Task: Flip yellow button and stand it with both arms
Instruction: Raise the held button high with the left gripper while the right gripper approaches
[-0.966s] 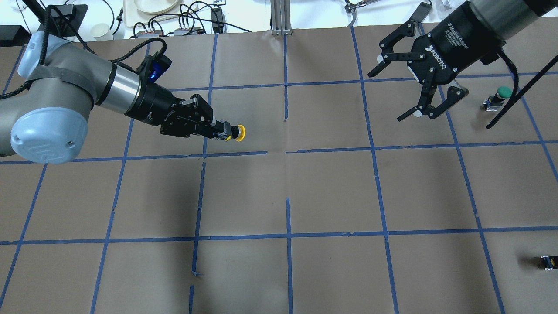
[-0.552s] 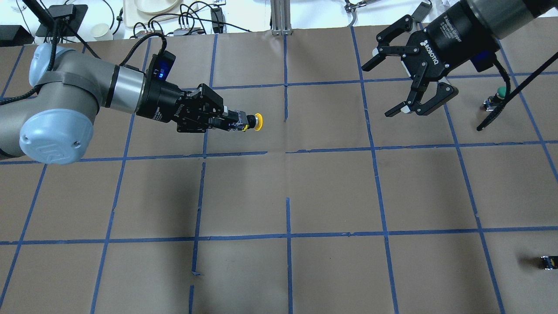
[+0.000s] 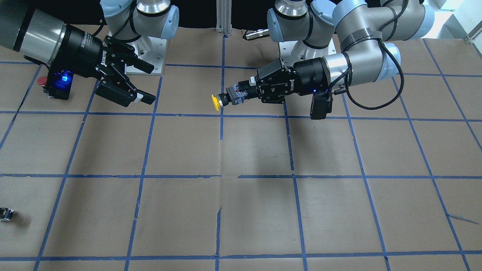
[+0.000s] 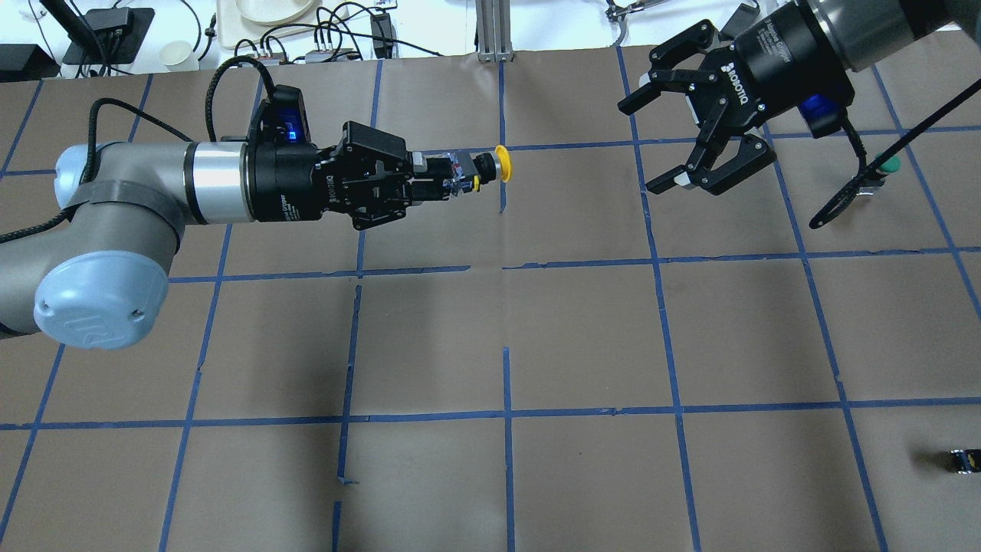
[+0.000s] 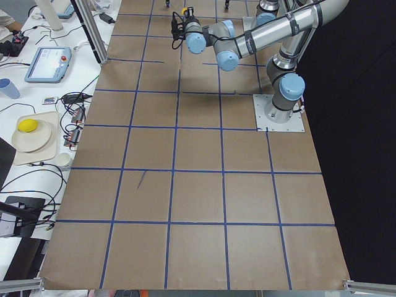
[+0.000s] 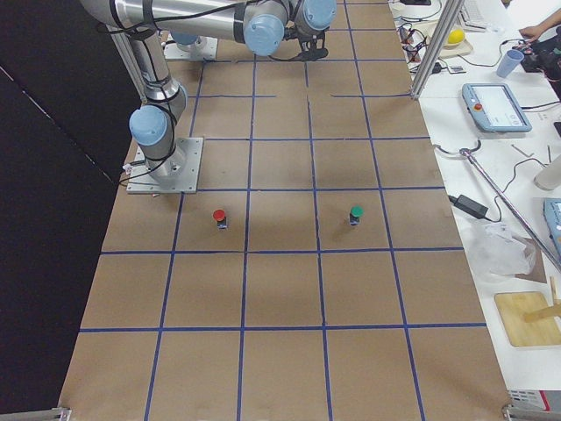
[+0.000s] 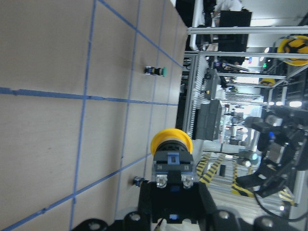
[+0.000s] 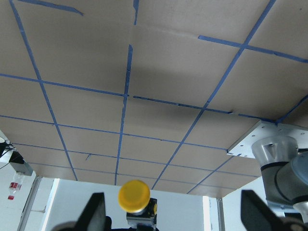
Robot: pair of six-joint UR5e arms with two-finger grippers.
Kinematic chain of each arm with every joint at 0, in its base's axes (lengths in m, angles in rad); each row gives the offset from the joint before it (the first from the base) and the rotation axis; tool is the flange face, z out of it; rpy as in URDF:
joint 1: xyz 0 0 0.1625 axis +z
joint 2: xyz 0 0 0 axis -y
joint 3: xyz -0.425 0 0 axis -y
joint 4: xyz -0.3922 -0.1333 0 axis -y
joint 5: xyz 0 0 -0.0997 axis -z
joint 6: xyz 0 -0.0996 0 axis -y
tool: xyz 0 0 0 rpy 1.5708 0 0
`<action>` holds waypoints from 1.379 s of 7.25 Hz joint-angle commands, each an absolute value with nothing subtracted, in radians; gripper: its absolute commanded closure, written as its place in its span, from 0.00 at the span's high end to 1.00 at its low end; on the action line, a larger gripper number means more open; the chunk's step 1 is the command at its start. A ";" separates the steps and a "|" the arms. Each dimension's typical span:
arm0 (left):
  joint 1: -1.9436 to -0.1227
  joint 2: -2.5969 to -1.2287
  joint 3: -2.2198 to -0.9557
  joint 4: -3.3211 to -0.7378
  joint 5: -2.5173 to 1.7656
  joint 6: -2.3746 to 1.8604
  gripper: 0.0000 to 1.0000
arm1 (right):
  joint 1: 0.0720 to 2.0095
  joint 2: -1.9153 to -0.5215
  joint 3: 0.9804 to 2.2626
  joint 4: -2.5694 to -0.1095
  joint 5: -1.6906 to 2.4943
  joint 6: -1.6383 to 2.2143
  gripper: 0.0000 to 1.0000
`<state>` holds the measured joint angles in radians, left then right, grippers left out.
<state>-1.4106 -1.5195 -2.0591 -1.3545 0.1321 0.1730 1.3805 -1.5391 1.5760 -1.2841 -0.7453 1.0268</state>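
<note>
Right, from my console the left end effector (image 4: pixel 438 170) is clamped on the boxy body of the yellow button (image 4: pixel 479 165). It holds the button sideways in the air, off the brown-papered tabletop (image 4: pixel 582 330). The yellow cap points away from the left arm. It sits almost in line with the aluminium post (image 4: pixel 494 31) at the tabletop's far edge, a little nearer the robot than the post.

The right end effector (image 4: pixel 638 147) hangs off to the post's right, also raised. Its fingers are spread wide apart on nothing and its opening is turned toward the cap (the right wrist view has the cap nearly head-on, low between the two fingers). Well apart from the post, farther right than that end effector, a green button (image 4: pixel 887 162) stands on the tabletop. A small dark part (image 4: pixel 962 460) lies at the near right, the farthest thing from the post.
</note>
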 commanded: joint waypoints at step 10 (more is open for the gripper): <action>-1.491 -1.428 -2.079 -1.333 -0.252 -0.011 0.04 | 1.446 -1.689 1.563 -1.275 -0.465 1.325 1.00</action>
